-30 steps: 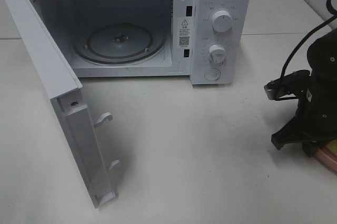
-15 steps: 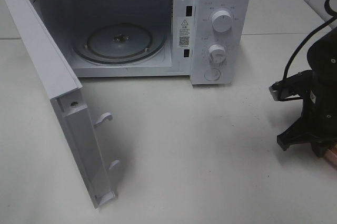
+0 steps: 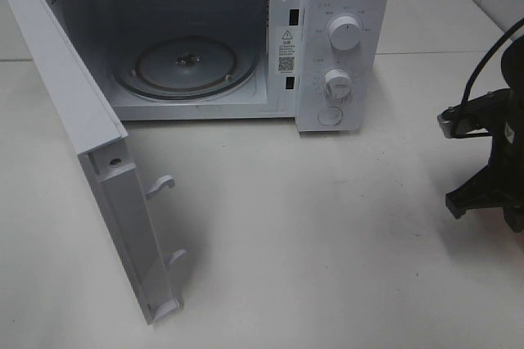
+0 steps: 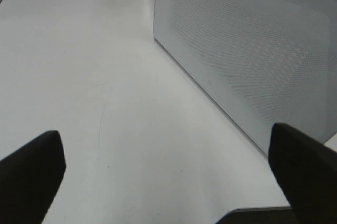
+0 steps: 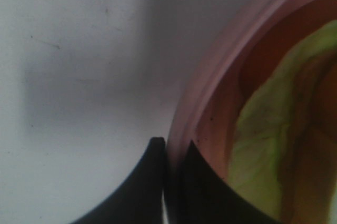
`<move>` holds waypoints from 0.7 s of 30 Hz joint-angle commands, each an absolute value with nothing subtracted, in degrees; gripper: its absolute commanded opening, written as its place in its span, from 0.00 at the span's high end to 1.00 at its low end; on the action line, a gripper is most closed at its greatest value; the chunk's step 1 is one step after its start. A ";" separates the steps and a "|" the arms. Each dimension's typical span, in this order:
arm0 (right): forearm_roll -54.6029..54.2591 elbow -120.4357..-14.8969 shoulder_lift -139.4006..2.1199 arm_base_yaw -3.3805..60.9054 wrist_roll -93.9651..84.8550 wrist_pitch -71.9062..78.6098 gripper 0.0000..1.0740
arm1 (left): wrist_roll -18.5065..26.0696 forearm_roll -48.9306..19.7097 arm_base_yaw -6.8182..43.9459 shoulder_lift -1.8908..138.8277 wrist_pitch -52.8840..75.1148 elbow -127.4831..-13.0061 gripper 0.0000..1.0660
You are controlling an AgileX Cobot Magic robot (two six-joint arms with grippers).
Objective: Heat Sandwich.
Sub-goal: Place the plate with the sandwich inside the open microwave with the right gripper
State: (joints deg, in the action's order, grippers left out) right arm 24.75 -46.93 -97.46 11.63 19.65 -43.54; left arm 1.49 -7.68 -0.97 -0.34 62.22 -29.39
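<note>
Right fingers [image 5: 145, 187] have closed the last little way over the past second. They now pinch the rim of the pink plate [image 5: 210, 82], one finger outside the rim and one just inside it. Over the same second their arm [image 3: 495, 177] has slid toward the right edge of the exterior view. The sliver of plate that showed beneath it there is gone from that view (carried along or merely hidden, I cannot tell, nor whether it has left the surface [image 3: 311, 234]). My reading is that the grasp is made and the carry to the microwave [image 3: 344, 5] comes next. Its door [image 3: 90, 144] stands wide open and the glass turntable [image 3: 184, 66] is bare.

The sandwich [image 5: 263, 145] lies on the plate, just inward of the gripped rim. Its green filling shows close beside the inner finger, though the wrist view is too blurred to say whether they touch. The left fingers [image 4: 31, 166] are spread wide and hold nothing, hovering over the surface beside the door's outer face.
</note>
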 commanded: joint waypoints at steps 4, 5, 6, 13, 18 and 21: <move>25.50 -46.58 -94.54 11.69 19.94 -47.50 1.00 | 1.55 -7.96 -1.09 -1.20 61.42 -29.45 0.08; 25.50 -46.58 -93.97 11.69 19.94 -48.07 1.00 | 1.55 -7.96 -1.09 -1.20 61.42 -29.45 0.08; 25.50 -46.58 -93.68 11.86 19.94 -48.70 1.00 | 1.55 -7.96 -1.09 -1.20 61.42 -29.45 0.08; 25.95 -46.58 -90.36 15.13 19.71 -52.37 1.00 | 1.55 -7.96 -1.09 -1.20 61.42 -29.45 0.08; 25.95 -46.58 -88.52 17.59 19.31 -54.66 1.00 | 1.55 -7.96 -1.09 -1.20 61.42 -29.45 0.08; 25.95 -46.58 -87.83 18.56 19.19 -55.58 1.00 | 1.55 -7.96 -1.09 -1.20 61.42 -29.45 0.08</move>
